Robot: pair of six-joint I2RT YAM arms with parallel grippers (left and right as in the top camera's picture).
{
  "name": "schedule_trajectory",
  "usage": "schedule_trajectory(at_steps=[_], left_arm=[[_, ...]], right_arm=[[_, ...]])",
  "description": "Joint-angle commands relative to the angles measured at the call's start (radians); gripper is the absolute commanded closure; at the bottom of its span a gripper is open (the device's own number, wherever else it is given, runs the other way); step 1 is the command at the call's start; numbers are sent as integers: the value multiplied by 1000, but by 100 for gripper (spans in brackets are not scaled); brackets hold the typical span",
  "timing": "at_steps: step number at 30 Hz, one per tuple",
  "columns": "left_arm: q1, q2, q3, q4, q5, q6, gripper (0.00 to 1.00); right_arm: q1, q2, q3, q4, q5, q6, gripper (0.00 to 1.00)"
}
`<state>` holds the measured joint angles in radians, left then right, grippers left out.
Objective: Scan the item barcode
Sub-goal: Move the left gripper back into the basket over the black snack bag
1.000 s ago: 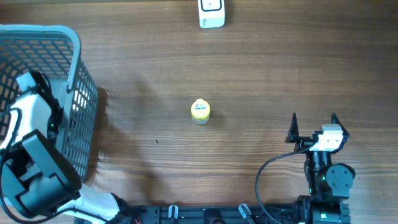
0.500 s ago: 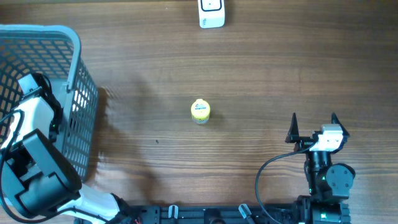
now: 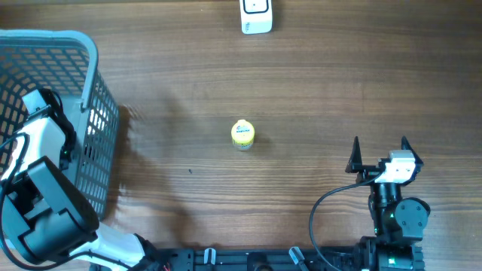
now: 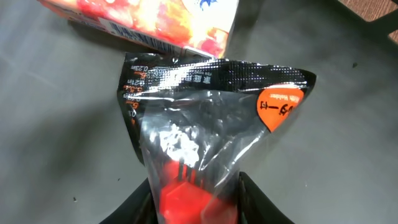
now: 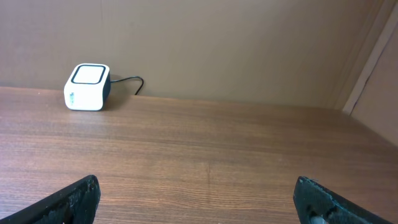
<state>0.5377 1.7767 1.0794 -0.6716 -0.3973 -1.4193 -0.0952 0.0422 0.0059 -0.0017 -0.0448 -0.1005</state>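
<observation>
In the left wrist view a clear plastic packet with a black top, an orange tag and red contents lies on the basket's grey floor. My left gripper is closing on its lower end, one black finger at each side. From overhead both arms show, the left reaching down into the grey basket. The white scanner stands at the table's far edge, and the right wrist view has the scanner far off to the left. My right gripper rests open at the front right, nothing between its fingers.
A small yellow-lidded jar stands in the middle of the table. A red and orange printed box lies in the basket just beyond the packet. The scanner's cable trails along the back wall.
The left arm has shifted very slightly inside the basket. The right arm, the jar and the scanner have not moved.
</observation>
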Motion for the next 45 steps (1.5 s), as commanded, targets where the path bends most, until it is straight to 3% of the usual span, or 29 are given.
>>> schedule_trajectory(at_steps=[1, 19, 30, 35, 45], left_arm=[[-3, 5, -12, -8, 6, -2, 73], [-3, -84, -11, -2, 147, 33, 89], [-3, -204, -11, 0, 146, 54, 90], [-3, -210, -11, -1, 146, 81, 96], [-3, -210, -11, -1, 146, 88, 96]], right_arm=[[-2, 2, -1, 2, -13, 15, 0], [-2, 2, -1, 2, -13, 15, 0], [-2, 2, -1, 2, -13, 15, 0], [-2, 2, -1, 2, -13, 15, 0], [-2, 2, -1, 2, -13, 15, 0]])
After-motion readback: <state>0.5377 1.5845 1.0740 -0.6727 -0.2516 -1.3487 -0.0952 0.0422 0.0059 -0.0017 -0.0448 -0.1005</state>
